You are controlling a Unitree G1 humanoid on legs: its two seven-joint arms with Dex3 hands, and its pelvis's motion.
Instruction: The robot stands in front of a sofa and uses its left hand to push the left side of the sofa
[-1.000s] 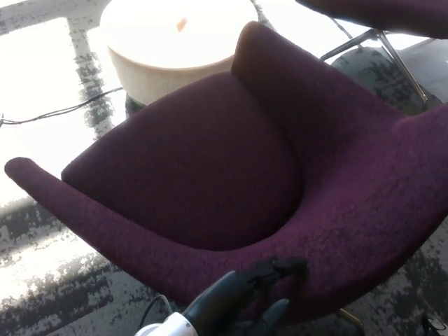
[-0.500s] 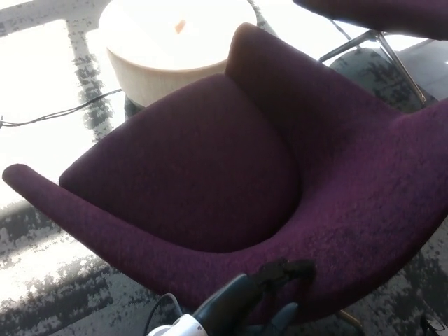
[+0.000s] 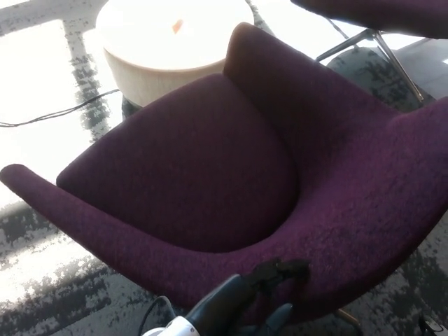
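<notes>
A dark purple upholstered sofa chair (image 3: 210, 168) fills most of the head view, its seat cushion in the middle and its curved arm and back wrapping round the near and right sides. My left hand (image 3: 269, 290) comes in at the bottom edge, black, with its fingers (image 3: 283, 268) spread and pressed against the outer near side of the sofa's arm. It holds nothing. The lower finger shows in front of the sofa's side. My right hand does not show.
A round cream side table (image 3: 171, 42) with a small orange thing (image 3: 177, 26) on top stands behind the sofa at top left. A black cable (image 3: 56, 112) runs over the patterned grey carpet. Another purple chair (image 3: 378, 14) with metal legs (image 3: 392, 56) stands at top right.
The sofa has shifted slightly to the left and away in the picture. My left hand has stayed pressed on its near side, following it a little to the right.
</notes>
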